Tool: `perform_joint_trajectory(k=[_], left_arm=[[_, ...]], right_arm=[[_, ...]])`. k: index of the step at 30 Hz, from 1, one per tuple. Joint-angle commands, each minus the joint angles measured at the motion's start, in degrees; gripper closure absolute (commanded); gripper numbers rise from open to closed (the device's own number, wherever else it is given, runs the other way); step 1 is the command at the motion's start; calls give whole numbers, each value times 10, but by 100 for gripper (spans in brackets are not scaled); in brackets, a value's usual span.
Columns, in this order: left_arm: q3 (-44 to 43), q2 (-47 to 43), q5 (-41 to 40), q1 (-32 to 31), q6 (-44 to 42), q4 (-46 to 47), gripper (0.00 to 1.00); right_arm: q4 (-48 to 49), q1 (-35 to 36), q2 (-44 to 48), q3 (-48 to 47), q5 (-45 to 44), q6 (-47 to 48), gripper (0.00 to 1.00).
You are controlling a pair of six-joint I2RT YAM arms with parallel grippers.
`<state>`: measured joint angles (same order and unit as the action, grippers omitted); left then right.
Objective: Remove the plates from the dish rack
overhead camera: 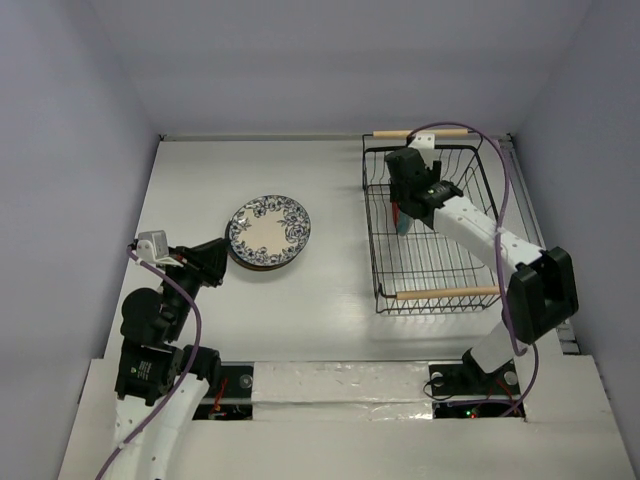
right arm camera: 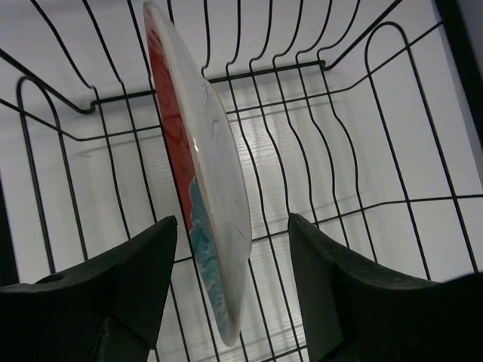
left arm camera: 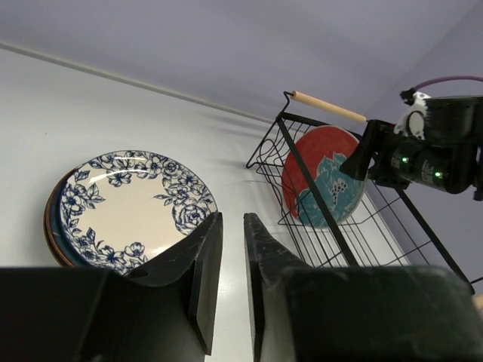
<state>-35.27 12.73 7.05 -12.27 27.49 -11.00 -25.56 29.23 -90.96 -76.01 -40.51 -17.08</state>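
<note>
The black wire dish rack point(overhead camera: 372, 240) stands at the right of the table. One red plate with a teal flower point(left arm camera: 321, 177) stands on edge in it; it also shows edge-on in the right wrist view point(right arm camera: 204, 166). My right gripper point(overhead camera: 408, 203) is open inside the rack, its fingers on either side of that plate's rim point(right arm camera: 232, 222), not touching it. A stack of plates point(overhead camera: 268, 232) with the white-blue floral plate point(left arm camera: 124, 204) on top lies left of centre. My left gripper point(left arm camera: 232, 219) is nearly shut and empty, just near-left of the stack point(overhead camera: 214, 262).
The rack's wooden handles point(overhead camera: 447, 293) lie at its near and far ends. The rest of the rack's wires point(right arm camera: 339, 151) hold nothing. Lilac walls close in the table on three sides. The right arm point(left arm camera: 430, 154) reaches over the rack.
</note>
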Motion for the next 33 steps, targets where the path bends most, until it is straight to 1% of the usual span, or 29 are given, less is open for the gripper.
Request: perform_joint_trajectory(k=[1,3,5,6,8,9,10,11,12,14,20,27,29,30,32,33], left_arm=[[-8,7,5,2,-2,22,81],[-9,5,1,2,-2,20,79],[-9,3,1,2,-2,20,77],[-9,2,2,2,-2,20,76],[-9,3,2,2,-2,19,76],[-9,3,2,2,-2,20,75],[-9,3,2,2,-2,20,75],[-9,4,2,2,-2,20,75],[-9,5,2,2,-2,20,75],[-9,5,2,2,-2,20,74],[-9,1,0,2,-2,19,74],[-9,0,1,2,-2,20,73],[-8,-2,2,2,-2,21,73],[-9,-1,2,2,-2,20,73],[-8,-1,2,2,-2,20,73],[-8,0,2,2,-2,21,73]], right_arm=[[-7,-6,-18,-44,-12,20,37],[-8,-6,-23,-49,-11,28,44],[-10,-6,-33,-56,-17,35,54],[-18,-6,-37,-65,-23,39,60],[-24,-6,-44,-71,-28,45,65],[-26,-6,-43,-74,-31,50,70],[-28,-6,-41,-77,-33,51,79],[-29,-6,-38,-82,-39,52,84],[-30,-6,-30,-85,-47,57,93],[-30,-6,-21,-93,-52,66,99],[-48,-6,5,-144,-85,85,100],[-32,-6,82,-148,-95,73,100],[-25,-6,105,-138,-81,63,100],[-9,-6,136,-132,-69,53,100],[15,-6,170,-115,-24,43,100],[35,-6,203,-102,-6,36,100]])
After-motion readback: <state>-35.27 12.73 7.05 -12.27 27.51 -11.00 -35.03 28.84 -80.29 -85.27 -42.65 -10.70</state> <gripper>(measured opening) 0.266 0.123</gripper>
